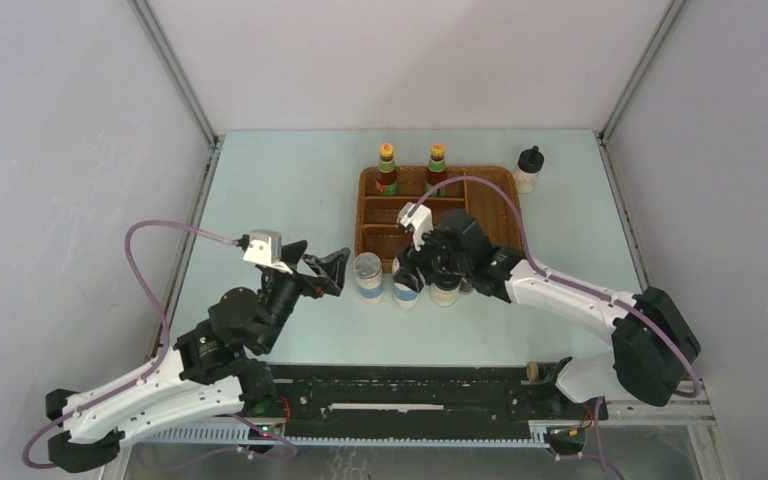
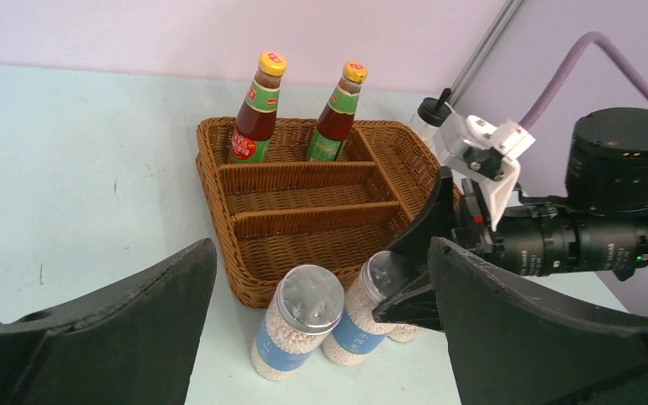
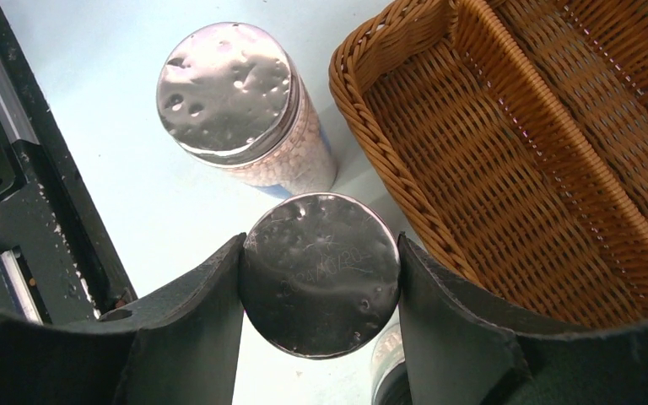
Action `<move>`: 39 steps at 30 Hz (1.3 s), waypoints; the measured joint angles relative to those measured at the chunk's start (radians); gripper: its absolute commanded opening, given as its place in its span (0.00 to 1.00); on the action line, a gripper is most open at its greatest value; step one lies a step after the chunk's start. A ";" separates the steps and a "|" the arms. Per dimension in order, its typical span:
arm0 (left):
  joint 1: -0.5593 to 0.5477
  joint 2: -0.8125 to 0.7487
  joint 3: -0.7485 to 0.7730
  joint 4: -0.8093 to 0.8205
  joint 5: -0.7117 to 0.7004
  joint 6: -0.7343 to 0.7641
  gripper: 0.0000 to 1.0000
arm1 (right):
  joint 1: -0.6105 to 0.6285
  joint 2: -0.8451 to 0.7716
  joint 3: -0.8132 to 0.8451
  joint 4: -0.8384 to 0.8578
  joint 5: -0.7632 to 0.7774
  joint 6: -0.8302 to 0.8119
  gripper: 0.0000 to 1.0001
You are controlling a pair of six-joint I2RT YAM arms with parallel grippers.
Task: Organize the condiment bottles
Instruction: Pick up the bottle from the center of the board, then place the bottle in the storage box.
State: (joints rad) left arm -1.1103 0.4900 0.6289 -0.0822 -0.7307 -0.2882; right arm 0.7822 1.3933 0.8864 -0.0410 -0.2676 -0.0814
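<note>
So, what's the right tool (image 3: 320, 246) got hold of here? Overhead view is no help, the arm's in the way. (benchwatcher)

Check its wrist view, it's pretty clear there. The two fingers are pressed against opposite sides of a silver-topped shaker (image 2: 356, 331), right up at the lid, so it's clamped on that one. The shaker's upright and looks like it's standing on the bench (image 1: 290, 190), just in front of the near edge of the wicker tray (image 1: 483, 200). (yam_fan)

And the one next to it? (benchwatcher)

That's the other shaker (image 1: 367, 277), same blue label and shiny top. It stands just left of the held one, close to it, with nothing gripping it. There's also a pale bottle (image 1: 445, 293) just right of the held shaker. It's mostly tucked under the right arm, so I can't tell which kind it is. (yam_fan)

Left tool (image 1: 328, 272)? (benchwatcher)

Wide open, nothing in it. It hangs over the bench a bit left of the shakers, pointing their way. (yam_fan)

Anything in the tray? (benchwatcher)

Yep, a dark sauce bottle (image 1: 387, 170) and a second sauce bottle (image 1: 437, 168), both yellow-capped. They're upright, side by side in the far compartment. A white bottle with a black cap (image 1: 529, 168) stands on the bench just outside the tray's far right corner. (yam_fan)
</note>
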 measured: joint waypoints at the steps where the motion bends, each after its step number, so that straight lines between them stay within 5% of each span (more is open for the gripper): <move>1: 0.000 -0.002 -0.003 0.000 0.000 0.000 1.00 | 0.002 -0.008 0.000 -0.009 0.002 0.000 0.00; 24: 0.000 0.010 -0.012 0.000 0.004 -0.011 1.00 | 0.061 -0.143 0.188 -0.166 0.089 -0.035 0.00; 39: 0.000 0.019 -0.012 0.006 0.029 -0.020 1.00 | -0.114 0.019 0.306 -0.047 0.254 -0.079 0.00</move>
State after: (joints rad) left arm -1.1103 0.5095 0.6167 -0.0765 -0.7021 -0.3080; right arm 0.6678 1.4120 1.1927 -0.0883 -0.0132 -0.1600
